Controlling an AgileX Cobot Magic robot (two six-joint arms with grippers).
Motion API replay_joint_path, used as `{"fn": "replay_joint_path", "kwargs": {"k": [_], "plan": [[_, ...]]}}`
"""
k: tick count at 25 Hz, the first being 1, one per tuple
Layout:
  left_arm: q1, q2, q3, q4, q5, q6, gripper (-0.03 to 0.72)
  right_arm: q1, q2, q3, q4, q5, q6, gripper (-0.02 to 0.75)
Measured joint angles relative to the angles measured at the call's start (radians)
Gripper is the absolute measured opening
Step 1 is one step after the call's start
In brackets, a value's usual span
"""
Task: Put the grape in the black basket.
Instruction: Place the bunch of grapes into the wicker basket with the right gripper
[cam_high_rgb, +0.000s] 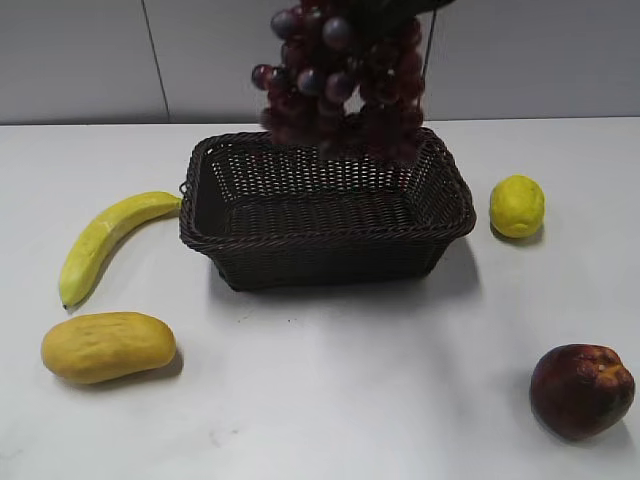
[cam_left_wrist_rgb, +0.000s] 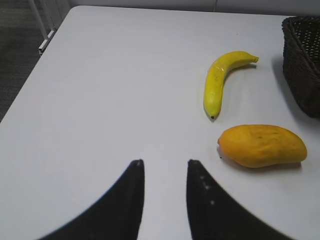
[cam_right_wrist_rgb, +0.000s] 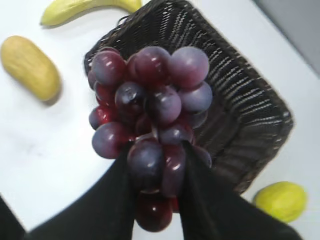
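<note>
Grape (cam_right_wrist_rgb: 150, 110) bunch pinched between the right gripper (cam_right_wrist_rgb: 159, 170) fingers, hanging in air above the far side of the black basket (cam_high_rgb: 325, 235), while the left gripper (cam_left_wrist_rgb: 165, 195) hovers over bare table (cam_left_wrist_rgb: 100, 90), jaws narrowly parted and holding nothing, near mango (cam_left_wrist_rgb: 262, 145) and banana (cam_left_wrist_rgb: 222, 80).

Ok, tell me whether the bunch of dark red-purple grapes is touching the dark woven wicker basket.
No. In the exterior view the grape bunch hangs from the right gripper, its lowest grapes overlapping the basket's far rim, but held well above it.
</note>
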Motion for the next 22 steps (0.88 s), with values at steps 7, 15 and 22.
{"fn": "replay_joint_path", "kwargs": {"k": [7, 15, 22], "plan": [[0.000, 0.000, 0.000, 0.000, 0.000, 0.000, 0.234, -0.053, 0.137, -0.129, -0.077, 0.044, -0.126, 0.171], [0.000, 0.000, 0.000, 0.000, 0.000, 0.000, 0.234, -0.156, 0.327, -0.211, 0.054, 0.063, -0.372, 0.169], [0.000, 0.000, 0.000, 0.000, 0.000, 0.000, 0.234, -0.160, 0.457, -0.212, 0.118, -0.005, -0.581, 0.169]]}}
